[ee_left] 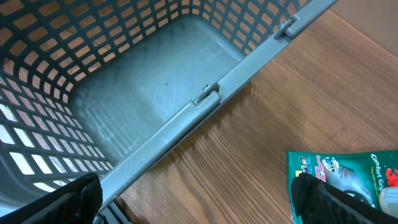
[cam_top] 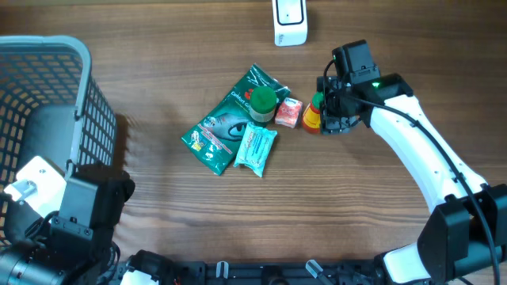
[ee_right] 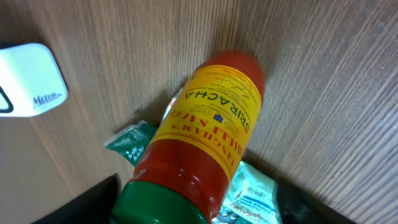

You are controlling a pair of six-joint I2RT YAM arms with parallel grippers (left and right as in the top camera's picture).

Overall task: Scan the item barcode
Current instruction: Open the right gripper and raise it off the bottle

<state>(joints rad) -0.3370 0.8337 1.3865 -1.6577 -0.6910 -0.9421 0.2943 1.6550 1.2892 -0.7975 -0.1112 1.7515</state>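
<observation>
Sriracha bottle [ee_right: 208,134] on the table [cam_top: 158,95], just right of the small orange pack [cam_top: 289,112].
Red body, yellow label, green cap; my right gripper [cam_top: 329,108] straddles it, grip unclear; left gripper [ee_left: 199,205] gapes.

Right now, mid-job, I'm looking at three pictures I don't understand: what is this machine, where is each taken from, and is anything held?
It is two robot arms at a wooden table, each ending in a two-finger claw. The wide picture looks down from above; the other two come from cameras on the left and right wrists. On the table are a green pouch, a teal packet, an orange packet, a sriracha bottle, a grey basket at the left and a white device at the top, probably the scanner. The left claw is open near the basket, holding nothing. The right claw straddles the bottle; whether it grips yet I cannot tell.
</observation>
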